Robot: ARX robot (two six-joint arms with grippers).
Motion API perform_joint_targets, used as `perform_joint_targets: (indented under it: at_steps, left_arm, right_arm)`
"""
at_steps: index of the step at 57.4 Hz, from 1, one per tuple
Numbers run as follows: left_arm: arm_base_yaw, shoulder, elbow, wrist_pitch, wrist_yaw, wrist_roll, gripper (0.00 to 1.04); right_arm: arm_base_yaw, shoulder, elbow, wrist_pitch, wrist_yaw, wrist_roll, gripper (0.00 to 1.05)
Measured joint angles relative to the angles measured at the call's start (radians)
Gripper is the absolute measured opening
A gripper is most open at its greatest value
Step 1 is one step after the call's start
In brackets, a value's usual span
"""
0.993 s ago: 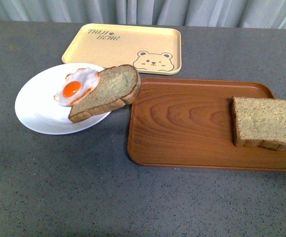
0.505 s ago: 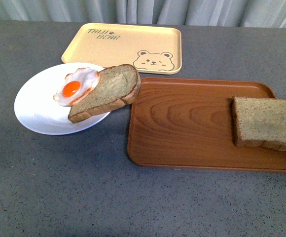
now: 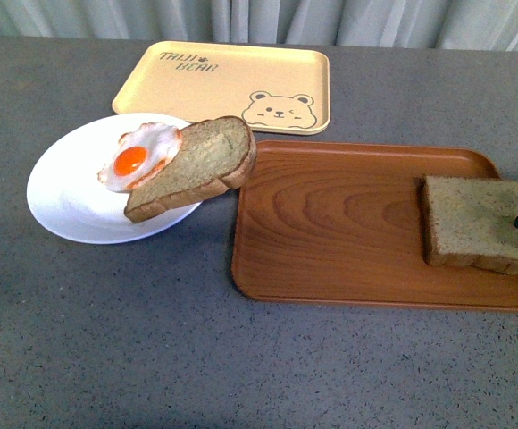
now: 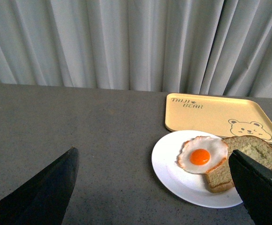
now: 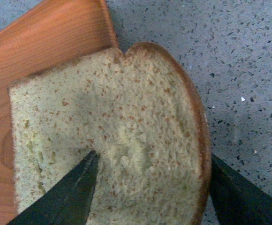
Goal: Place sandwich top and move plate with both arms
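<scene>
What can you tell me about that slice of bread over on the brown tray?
The sandwich top is a thick, squarish slice of speckled brown bread, porous on its face, with a darker crust. It lies face up at the right end of the brown wood-grain tray, its rounded end reaching past the tray's rim over the grey table. The right gripper is open around it, one black finger over its face, one beyond the crust; contact cannot be told.
</scene>
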Motion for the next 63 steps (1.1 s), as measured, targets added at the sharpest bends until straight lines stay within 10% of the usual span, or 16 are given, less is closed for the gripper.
perform_joint_targets:
  at_steps: [21, 63]
  left_arm:
    - [0.000, 0.000, 0.000, 0.000, 0.000, 0.000, 0.96]
    - [0.000, 0.000, 0.000, 0.000, 0.000, 0.000, 0.96]
  right_arm:
    - [0.022, -0.171, 0.011, -0.058, -0.061, 0.113, 0.03]
    - [0.698, 0.139, 0.614, -0.052, 0.095, 0.373, 0.02]
